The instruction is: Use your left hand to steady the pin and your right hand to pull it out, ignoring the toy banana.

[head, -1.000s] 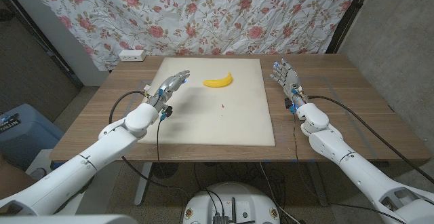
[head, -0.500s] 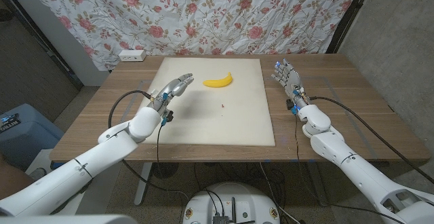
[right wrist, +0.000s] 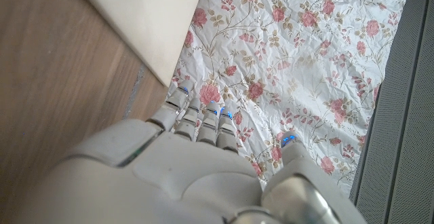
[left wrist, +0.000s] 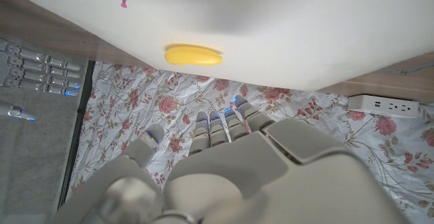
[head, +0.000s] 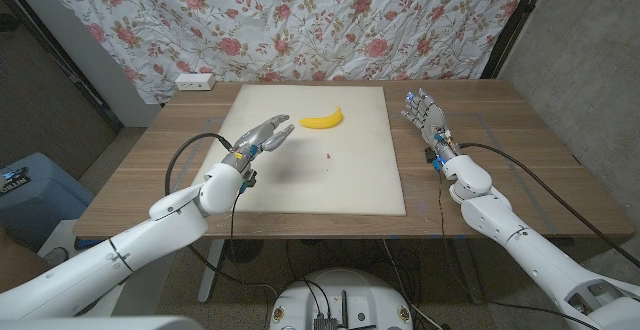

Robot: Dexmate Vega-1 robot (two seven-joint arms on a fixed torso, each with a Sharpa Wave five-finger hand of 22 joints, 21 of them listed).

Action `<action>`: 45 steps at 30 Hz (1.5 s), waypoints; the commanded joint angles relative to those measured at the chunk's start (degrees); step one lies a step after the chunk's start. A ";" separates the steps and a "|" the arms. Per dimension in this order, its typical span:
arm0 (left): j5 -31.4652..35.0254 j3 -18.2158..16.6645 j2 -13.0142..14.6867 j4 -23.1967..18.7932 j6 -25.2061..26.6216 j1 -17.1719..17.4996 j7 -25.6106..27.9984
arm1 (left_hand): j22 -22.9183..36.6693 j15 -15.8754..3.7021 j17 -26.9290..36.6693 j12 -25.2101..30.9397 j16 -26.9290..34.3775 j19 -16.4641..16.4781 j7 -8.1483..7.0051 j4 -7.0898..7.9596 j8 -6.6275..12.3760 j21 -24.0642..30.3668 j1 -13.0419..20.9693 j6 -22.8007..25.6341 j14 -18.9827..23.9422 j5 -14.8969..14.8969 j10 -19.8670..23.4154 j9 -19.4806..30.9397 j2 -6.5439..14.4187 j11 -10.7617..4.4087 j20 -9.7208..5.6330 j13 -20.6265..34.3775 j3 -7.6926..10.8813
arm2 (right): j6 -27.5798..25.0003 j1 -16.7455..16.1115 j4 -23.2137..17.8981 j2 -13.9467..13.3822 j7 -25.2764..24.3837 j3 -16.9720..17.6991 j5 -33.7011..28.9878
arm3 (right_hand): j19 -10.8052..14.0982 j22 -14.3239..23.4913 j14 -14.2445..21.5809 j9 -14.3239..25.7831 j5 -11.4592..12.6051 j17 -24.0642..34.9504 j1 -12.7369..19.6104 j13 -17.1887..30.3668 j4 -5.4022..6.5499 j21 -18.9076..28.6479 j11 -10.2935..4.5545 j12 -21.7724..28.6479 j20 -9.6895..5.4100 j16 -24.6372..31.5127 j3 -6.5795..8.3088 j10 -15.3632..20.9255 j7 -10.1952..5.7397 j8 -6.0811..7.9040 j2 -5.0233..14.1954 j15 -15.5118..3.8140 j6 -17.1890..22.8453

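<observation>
Pin (head: pixel 327 156) tiny, pink, prob. upright on board (head: pixel 370 185); both hands spread, L (head: pixel 262 137), R (head: pixel 424 112)

A wooden surface (head: pixel 150 170) carries a large cream board (head: pixel 350 185) at its middle. A white power strip (head: pixel 194 81) lies at the far left corner of the surface. A floral curtain (head: pixel 330 20) hangs behind. A blue bin (head: pixel 30 195) stands on the floor to the left. Black cables (head: pixel 560 165) trail over the right side of the surface.
</observation>
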 commanded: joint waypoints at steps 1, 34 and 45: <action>11.34 5.26 1.01 -3.24 5.75 -1.54 -3.85 | 0.09 -1.26 0.18 0.13 0.07 -0.09 -0.26 0.28 -0.06 -0.10 -0.73 -0.07 0.25 -0.04 -0.10 0.29 5.96 -0.74 -4.13 0.14 -0.17 | 1.33 0.90 2.28 0.26 2.16 0.01 0.74 | 0.65 0.12 0.21 0.13 -0.04 -0.02 -0.26 0.08 -0.22 -0.03 0.24 0.19 -0.20 0.49 0.11 0.50 -0.09 0.36 0.45 -0.48 0.48; 20.81 8.99 -3.31 0.18 5.06 0.90 -5.60 | 0.15 -2.68 0.15 0.19 -0.02 0.31 -1.77 0.44 0.17 0.08 -1.31 1.57 1.29 0.19 1.48 0.25 6.09 -2.10 -4.74 0.15 -1.11 | 2.93 2.35 5.76 1.87 3.06 -0.76 0.43 | 1.72 0.13 1.00 0.13 -0.13 -0.89 0.21 -0.73 -1.03 -0.76 0.24 0.54 -0.45 0.96 0.23 1.86 0.00 0.71 1.45 -0.94 2.22; 22.14 9.81 -4.25 -0.16 7.77 1.88 -6.57 | 0.16 -3.38 0.13 0.06 -0.22 -1.19 -2.31 0.44 -0.40 -0.41 -1.30 0.24 1.09 0.27 1.68 0.24 6.22 -2.39 -4.71 0.14 -1.21 | 2.47 2.46 5.80 1.47 3.23 -0.74 0.46 | 1.83 0.13 1.07 0.13 -0.18 -1.05 0.15 -0.88 -1.13 -0.97 0.22 0.48 -0.45 1.03 0.15 1.89 0.02 0.65 1.57 -0.86 2.37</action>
